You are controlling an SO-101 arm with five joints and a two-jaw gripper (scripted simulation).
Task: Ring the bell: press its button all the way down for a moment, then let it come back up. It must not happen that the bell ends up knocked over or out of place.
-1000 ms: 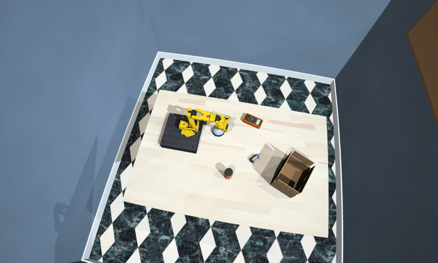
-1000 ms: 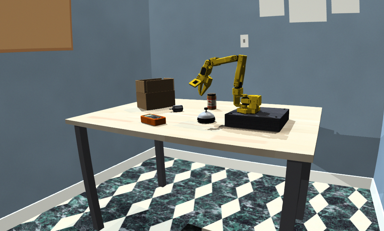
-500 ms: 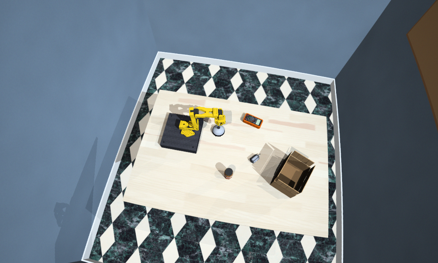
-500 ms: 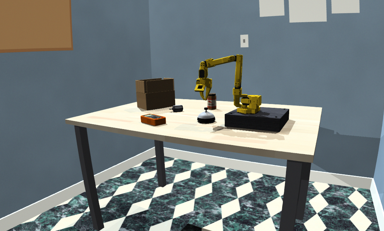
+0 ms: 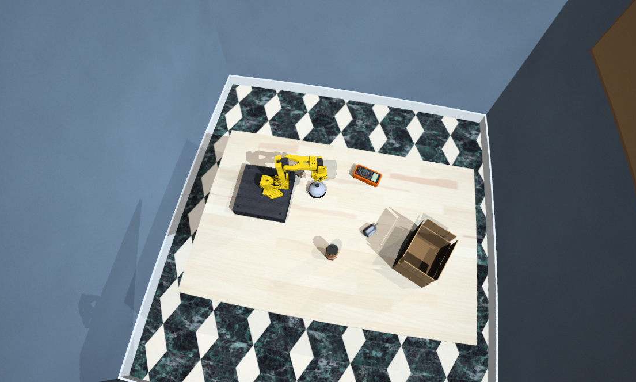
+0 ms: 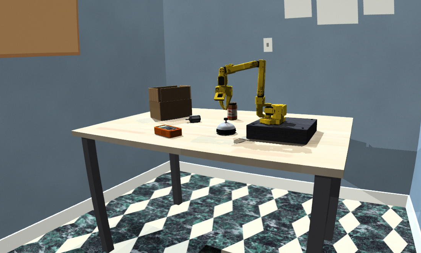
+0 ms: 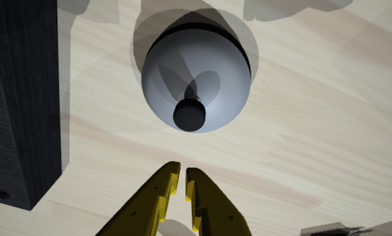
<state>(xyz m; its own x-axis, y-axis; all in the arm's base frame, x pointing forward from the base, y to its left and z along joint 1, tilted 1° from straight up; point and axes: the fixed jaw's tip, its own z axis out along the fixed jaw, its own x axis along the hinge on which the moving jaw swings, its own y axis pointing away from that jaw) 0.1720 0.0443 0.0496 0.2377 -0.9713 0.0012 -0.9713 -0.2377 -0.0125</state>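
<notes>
The bell (image 5: pixel 317 189) is a silver dome on a black base with a black button (image 7: pixel 189 114) on top. It stands upright on the light wooden table, just right of the black base block; it also shows in the exterior view (image 6: pixel 226 128) and the wrist view (image 7: pixel 197 79). My yellow gripper (image 6: pixel 224 106) points straight down, shut and empty, well above the bell. In the wrist view the fingertips sit a little short of the button. In the overhead view the gripper (image 5: pixel 319 177) overlaps the bell's far edge.
The black base block (image 5: pixel 262 192) stands close beside the bell. An orange multimeter (image 5: pixel 366 175) lies to the right. A small jar (image 5: pixel 331 251), a small dark gadget (image 5: pixel 369 230) and an open cardboard box (image 5: pixel 423 252) stand farther off.
</notes>
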